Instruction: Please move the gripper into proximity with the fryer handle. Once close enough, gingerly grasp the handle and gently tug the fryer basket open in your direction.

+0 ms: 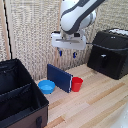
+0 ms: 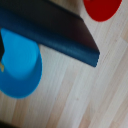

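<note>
My gripper hangs in the air at the end of the white arm, open, with nothing between its blue-tipped fingers. It is well to the exterior view's left of the black boxy fryer, which stands on the wooden table at the right. The fryer basket forms the fryer's lower front and looks closed. The fryer handle is a short black bar sticking out of that front face. The wrist view shows no fryer, but a bit of one finger at its left edge.
Below the gripper a dark blue flat panel stands on edge. A blue bowl and a red cup flank it. A large black compartmented case fills the exterior view's lower left.
</note>
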You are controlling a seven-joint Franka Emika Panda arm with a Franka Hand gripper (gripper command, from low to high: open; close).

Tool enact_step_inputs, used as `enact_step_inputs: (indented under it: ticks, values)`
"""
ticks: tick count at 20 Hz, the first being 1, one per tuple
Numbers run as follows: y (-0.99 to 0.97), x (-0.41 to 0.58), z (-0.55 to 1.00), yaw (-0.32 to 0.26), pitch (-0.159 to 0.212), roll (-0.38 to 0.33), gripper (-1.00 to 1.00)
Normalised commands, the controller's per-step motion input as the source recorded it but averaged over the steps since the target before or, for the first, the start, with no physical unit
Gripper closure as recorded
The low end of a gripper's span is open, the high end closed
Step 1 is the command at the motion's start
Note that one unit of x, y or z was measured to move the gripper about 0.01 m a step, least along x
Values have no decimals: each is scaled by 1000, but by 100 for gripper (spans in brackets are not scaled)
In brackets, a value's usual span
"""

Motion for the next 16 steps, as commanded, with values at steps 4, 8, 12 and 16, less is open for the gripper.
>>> enact_step_inputs:
  ticks: [4, 8, 12, 16]
  values:
    - [-107, 66, 0, -80, -141, -375, -100]
    - [-182, 86, 0, -35, -175, -375, -100]
    - [-285, 89, -6, 0, -187, -374, -100]
    - [-358, 14, -142, 0, -177, -341, -100]
